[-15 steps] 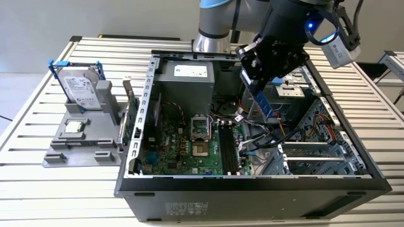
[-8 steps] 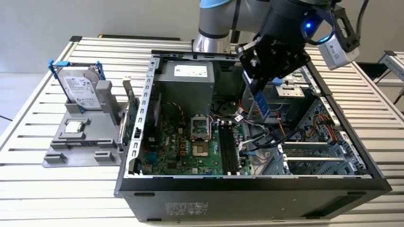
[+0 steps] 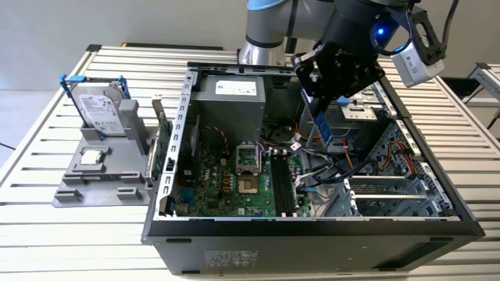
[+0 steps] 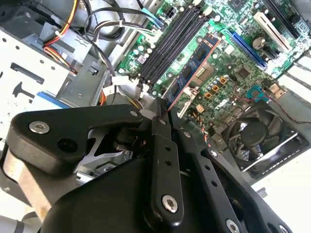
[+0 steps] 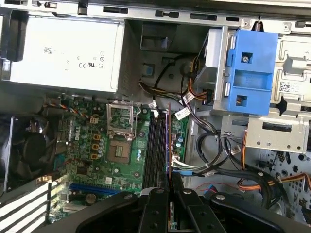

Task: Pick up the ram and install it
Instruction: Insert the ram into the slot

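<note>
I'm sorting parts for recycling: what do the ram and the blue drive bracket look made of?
Apparently the ram: rigid circuit board, blue matt laminate carrying black chips, probably fibreglass; the blue drive bracket: likely moulded plastic, going by its uniform colour and soft sheen.

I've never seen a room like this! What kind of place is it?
Probably a robot workshop for building computers: an open black computer case sits on a silver slatted metal table, and the black gripper holds a long blue ram stick over it.
</note>
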`<state>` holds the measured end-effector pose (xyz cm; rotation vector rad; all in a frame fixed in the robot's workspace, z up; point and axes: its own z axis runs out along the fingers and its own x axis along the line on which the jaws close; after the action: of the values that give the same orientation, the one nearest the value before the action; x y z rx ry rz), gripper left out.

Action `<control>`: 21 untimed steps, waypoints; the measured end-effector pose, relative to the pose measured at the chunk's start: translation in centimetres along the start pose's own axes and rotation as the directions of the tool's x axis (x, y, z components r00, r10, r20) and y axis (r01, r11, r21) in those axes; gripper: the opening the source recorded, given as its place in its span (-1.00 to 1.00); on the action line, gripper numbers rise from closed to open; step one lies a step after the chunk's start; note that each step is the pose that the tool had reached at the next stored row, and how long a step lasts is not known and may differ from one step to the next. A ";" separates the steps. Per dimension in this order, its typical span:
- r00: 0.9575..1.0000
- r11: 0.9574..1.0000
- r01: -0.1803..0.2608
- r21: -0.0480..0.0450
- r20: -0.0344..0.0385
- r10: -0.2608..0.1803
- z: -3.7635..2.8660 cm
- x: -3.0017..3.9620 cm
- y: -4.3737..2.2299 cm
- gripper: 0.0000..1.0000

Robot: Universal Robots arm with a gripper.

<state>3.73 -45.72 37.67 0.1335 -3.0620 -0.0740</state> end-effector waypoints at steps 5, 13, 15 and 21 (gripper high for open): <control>1.000 1.000 0.000 -0.004 0.006 0.000 0.08 -0.01 -0.01 -1.00; 1.000 1.000 -0.001 -0.012 0.022 0.001 0.34 -0.03 -0.03 -1.00; 1.000 1.000 -0.003 -0.012 0.023 0.003 0.43 -0.03 -0.04 -1.00; 1.000 1.000 -0.005 -0.014 0.029 0.005 0.72 -0.04 -0.08 -1.00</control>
<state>3.72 -45.76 36.95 0.1255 -3.0897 -0.0973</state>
